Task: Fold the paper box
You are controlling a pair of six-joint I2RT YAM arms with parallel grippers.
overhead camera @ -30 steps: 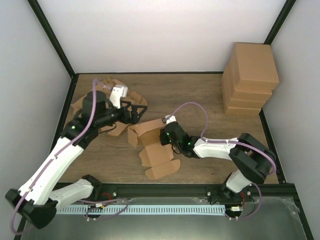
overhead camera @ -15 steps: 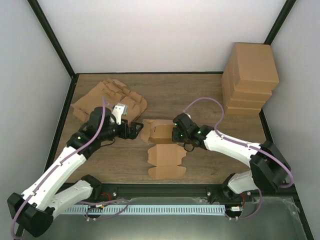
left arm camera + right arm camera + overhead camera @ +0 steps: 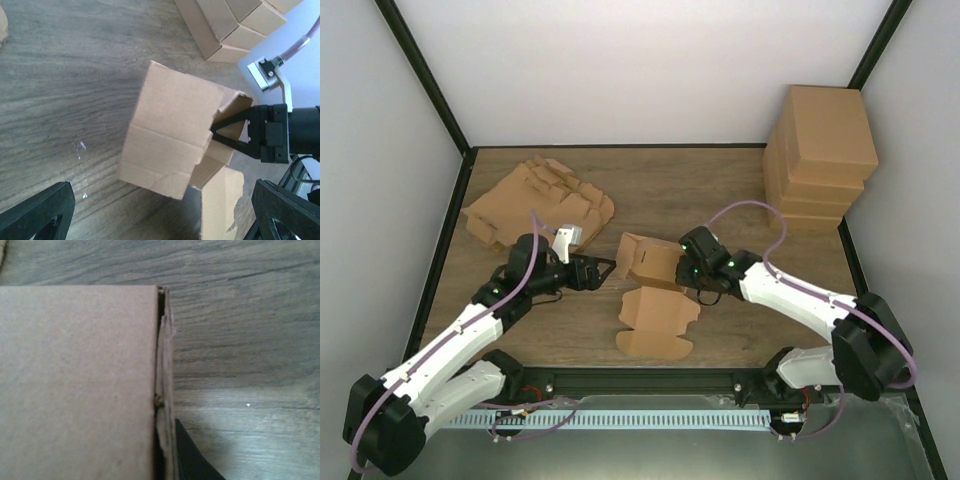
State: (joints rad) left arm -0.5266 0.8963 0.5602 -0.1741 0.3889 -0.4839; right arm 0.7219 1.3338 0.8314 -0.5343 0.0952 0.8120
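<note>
Paper box (image 3: 648, 260) has been turned and tipped up since a second ago and is now clamped by one wall in the clenched right tool (image 3: 685, 272). Left tool (image 3: 606, 270), fully released, has closed in just beside it, apparently positioned to press a flap.

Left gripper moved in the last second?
Yes. The left gripper has moved down in the top view, off the pile of flat blanks it hung over, and now sits beside the box, jaws open.
</note>
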